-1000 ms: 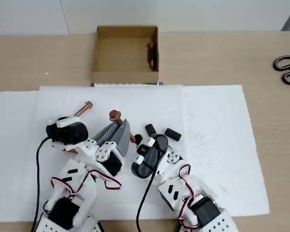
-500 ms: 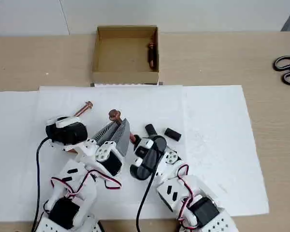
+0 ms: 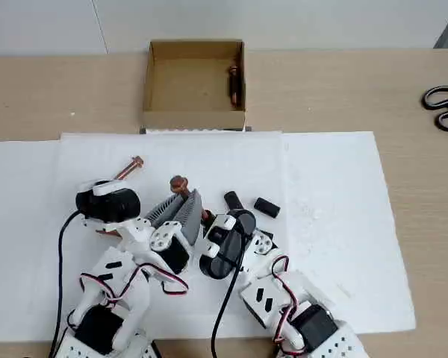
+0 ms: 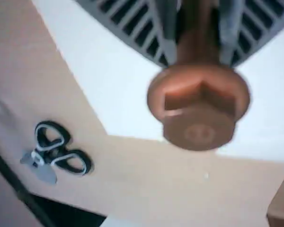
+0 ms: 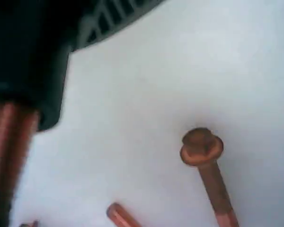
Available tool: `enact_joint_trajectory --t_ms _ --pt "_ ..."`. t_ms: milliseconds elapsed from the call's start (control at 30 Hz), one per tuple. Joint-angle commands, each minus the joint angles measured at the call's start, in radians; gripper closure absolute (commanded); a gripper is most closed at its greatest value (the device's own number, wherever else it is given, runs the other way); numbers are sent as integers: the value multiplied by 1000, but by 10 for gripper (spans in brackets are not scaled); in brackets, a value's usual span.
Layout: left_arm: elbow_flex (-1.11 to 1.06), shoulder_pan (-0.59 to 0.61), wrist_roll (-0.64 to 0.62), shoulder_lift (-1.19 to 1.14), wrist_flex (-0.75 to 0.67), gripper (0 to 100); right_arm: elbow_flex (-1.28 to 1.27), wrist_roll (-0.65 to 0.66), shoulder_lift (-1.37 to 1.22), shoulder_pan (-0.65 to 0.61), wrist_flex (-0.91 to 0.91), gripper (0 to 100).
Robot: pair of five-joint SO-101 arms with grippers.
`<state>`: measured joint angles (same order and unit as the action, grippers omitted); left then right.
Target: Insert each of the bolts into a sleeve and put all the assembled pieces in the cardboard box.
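Left gripper [image 3: 184, 198] is clamped on a bolt [image 4: 199, 109], with its grey, ribbed jaws pressed to either side of the shank just under the head. I note the bolt is copper-coloured metal with a round flange and a hexagonal head, and a faint round mark on the head's top face. In the high view it is held over the white paper sheet [image 3: 328, 224], head pointing toward the cardboard box [image 3: 194, 119]. Right gripper [image 3: 213, 220] sits just beside it, under its own arm; I cannot tell whether it is closed or apart. In the right wrist view I see a dark blurred shape [image 5: 28, 61] with a threaded copper shaft [image 5: 7, 156] against it. A second bolt [image 3: 128, 168] lies loose on the paper, same colour, flanged head and threaded shank. Two sleeves [image 3: 232, 199] [image 3: 266, 207], short black cylinders with a matte finish, lie near each other on the paper beside the right arm. The box is shallow, open-topped brown card, standing on the tan wooden table [image 3: 60, 89] at the paper's far edge, with one assembled piece [image 3: 234, 83] lying against its right wall. Black-handled scissors [image 3: 444, 107] lie well apart on the table.
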<state>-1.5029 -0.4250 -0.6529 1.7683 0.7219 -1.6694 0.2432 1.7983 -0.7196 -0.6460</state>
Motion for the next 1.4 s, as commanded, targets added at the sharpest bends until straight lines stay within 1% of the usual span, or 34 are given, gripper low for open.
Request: enact_joint_trajectory --t_ms 0,167,267,433,833,900,1033,1100,1367 --pt "45 -15 -6 12 32 994 -3 -9 15 1 39 997" --pt "44 -127 -5 12 112 994 3 -9 16 1 39 997" --pt "44 -155 9 12 155 994 18 -9 16 1 39 997" --pt "7 -167 69 14 215 994 52 -9 16 1 41 997" --pt "-27 -163 77 14 213 991 83 -8 16 1 41 997" --pt "-27 -163 77 14 213 960 81 -8 16 1 39 997" --pt "-31 -164 77 11 213 817 78 -8 16 1 38 997" --pt "-42 -166 77 11 213 765 75 -8 16 1 38 997" --pt "-36 -166 78 14 229 751 41 -9 16 1 36 997"
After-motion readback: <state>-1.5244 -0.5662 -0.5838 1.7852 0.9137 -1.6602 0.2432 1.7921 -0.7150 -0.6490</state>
